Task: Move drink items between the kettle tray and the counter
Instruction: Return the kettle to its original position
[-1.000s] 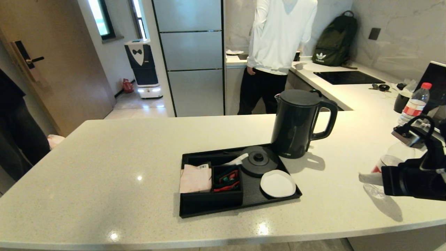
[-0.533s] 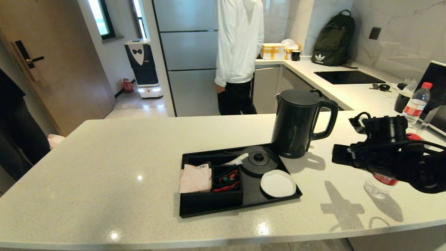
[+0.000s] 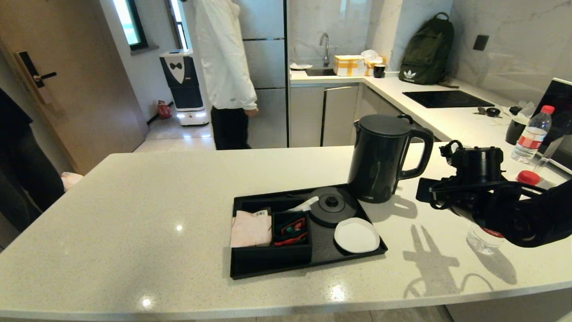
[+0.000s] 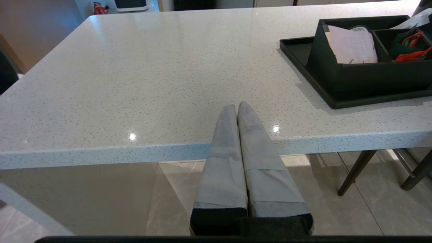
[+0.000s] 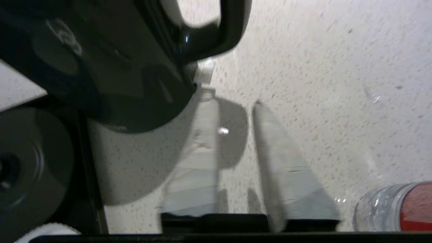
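Note:
The black kettle (image 3: 383, 157) stands on the counter (image 3: 156, 201), just behind the back right corner of the kettle tray (image 3: 328, 255). On the tray, the round kettle base (image 3: 331, 205) and the white coaster (image 3: 356, 235) are both bare. A clear water bottle (image 3: 485, 236) with a red cap stands on the counter to the right, mostly behind my right arm. My right gripper (image 3: 424, 192) hovers open between bottle and kettle. In the right wrist view the right gripper (image 5: 233, 101) holds nothing, with the kettle (image 5: 111, 67) ahead and the bottle (image 5: 395, 206) behind. My left gripper (image 4: 237, 106) is shut above the level of the counter's front edge.
A second red-capped bottle (image 3: 532, 133) stands far right by a laptop. The sachet-and-napkin box (image 3: 268, 239) fills the tray's left half. A person in white (image 3: 223, 67) stands beyond the counter by the fridge. The black hob (image 3: 447, 99) lies at the back right.
My right arm has swung left from the near bottle toward the kettle, leaving the bottle standing on the counter. The person in white has walked left.

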Tool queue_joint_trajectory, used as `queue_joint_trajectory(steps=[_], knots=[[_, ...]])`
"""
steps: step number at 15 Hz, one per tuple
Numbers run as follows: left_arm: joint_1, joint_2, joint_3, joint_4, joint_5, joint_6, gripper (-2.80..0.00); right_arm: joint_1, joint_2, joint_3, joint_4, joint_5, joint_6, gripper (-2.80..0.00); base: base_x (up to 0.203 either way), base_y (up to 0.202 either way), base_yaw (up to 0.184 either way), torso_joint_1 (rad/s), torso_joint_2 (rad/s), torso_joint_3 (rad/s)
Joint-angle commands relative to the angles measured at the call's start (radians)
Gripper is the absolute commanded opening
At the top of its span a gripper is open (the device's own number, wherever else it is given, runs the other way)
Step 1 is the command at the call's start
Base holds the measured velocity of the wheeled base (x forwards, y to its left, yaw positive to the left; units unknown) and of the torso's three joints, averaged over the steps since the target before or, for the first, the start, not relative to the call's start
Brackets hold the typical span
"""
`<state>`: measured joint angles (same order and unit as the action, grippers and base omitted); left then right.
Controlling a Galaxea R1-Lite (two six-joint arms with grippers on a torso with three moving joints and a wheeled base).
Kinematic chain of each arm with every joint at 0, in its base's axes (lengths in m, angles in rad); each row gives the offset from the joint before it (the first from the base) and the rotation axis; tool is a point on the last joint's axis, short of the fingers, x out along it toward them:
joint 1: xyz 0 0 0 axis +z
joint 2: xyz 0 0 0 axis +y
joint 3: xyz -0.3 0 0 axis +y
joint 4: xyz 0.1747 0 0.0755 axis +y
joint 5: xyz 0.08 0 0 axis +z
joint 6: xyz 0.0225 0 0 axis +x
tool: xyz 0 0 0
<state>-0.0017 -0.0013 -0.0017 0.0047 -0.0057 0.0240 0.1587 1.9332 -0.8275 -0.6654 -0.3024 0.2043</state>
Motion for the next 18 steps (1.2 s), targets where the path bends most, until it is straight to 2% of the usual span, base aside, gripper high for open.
queue_joint_trajectory(steps=[1, 7, 11, 18], knots=[[0.000, 0.001, 0.000, 0.000, 0.000, 0.001, -2.80, 0.001, -0.011, -0.025, -0.010, -0.003, 0.000, 0.00, 0.000, 0.000, 0.000, 0.000, 0.00, 0.000], [0.000, 0.001, 0.000, 0.000, 0.000, -0.001, -2.80, -0.006, 0.033, -0.115, -0.012, -0.012, 0.005, 0.00, 0.000, 0.000, 0.000, 0.000, 0.00, 0.000], [0.000, 0.001, 0.000, 0.000, 0.000, 0.001, -2.80, -0.047, 0.102, -0.205, -0.013, -0.014, 0.006, 0.00, 0.000, 0.000, 0.000, 0.000, 0.00, 0.000], [0.000, 0.001, 0.000, 0.000, 0.000, 0.001, -2.80, -0.110, 0.230, -0.252, -0.126, -0.001, -0.021, 0.00, 0.000, 0.000, 0.000, 0.000, 0.00, 0.000]])
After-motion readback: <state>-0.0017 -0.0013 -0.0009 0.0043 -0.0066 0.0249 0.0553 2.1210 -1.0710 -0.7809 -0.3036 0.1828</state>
